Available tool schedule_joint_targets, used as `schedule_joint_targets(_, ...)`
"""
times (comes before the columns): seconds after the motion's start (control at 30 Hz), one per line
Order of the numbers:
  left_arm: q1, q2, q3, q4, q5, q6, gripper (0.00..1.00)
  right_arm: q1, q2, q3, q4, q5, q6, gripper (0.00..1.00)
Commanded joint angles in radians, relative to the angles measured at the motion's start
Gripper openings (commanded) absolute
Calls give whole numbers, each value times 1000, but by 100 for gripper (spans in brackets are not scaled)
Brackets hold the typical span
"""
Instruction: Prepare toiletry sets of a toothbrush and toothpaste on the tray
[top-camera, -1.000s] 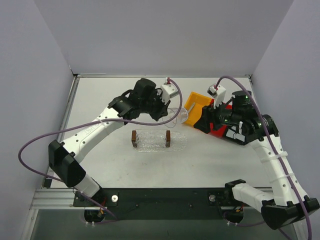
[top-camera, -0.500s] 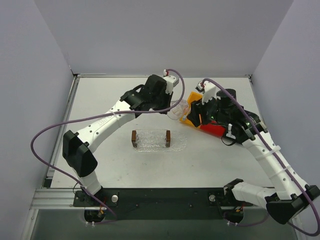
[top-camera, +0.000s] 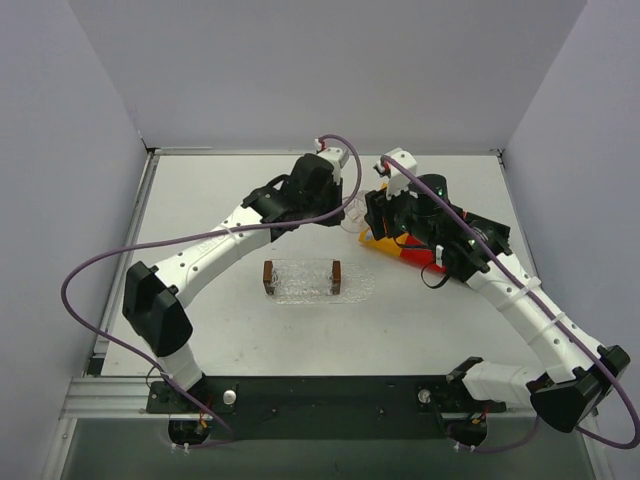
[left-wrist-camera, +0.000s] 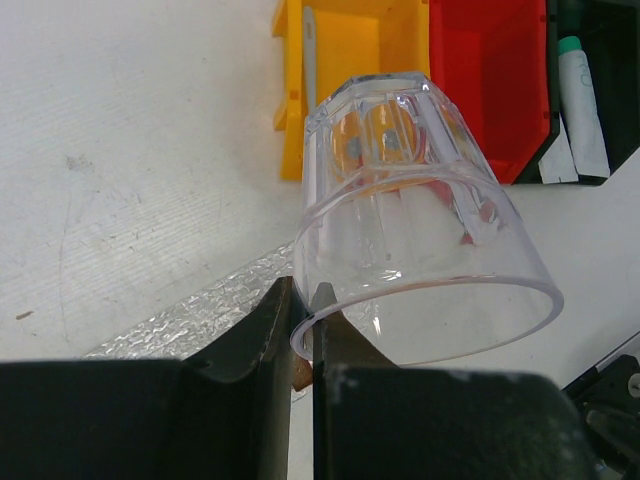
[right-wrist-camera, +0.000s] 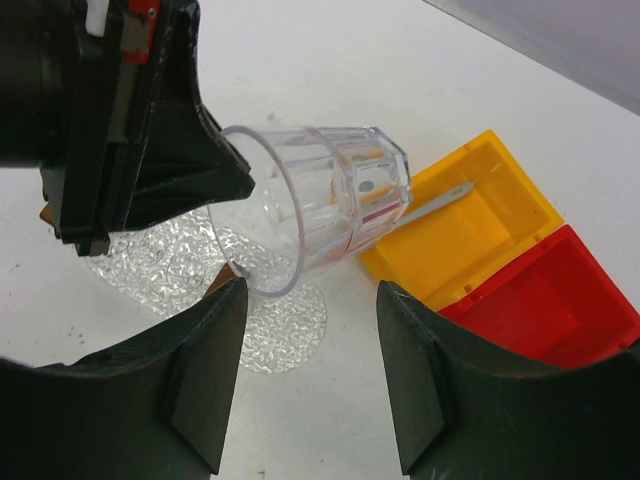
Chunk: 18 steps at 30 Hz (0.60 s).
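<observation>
Left wrist, left claw (left-wrist-camera: 305, 300) clamping tilted cup (left-wrist-camera: 400, 200) rim

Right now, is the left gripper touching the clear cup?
Touching. The left wrist view shows the left gripper shut on the clear cup, its rim pinched between the two fingers with no gap.
</observation>
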Motion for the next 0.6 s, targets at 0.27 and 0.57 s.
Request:
schedule_joint_targets(0.27, -8, -114, -68, 125, 3, -99, 0, 15, 53, -17, 109, 70, 19, 48)
schedule_joint_targets(0.57, -10, -128, -82, 132, 10, -106, 0, 32, 76, -35, 126, 124, 29, 45)
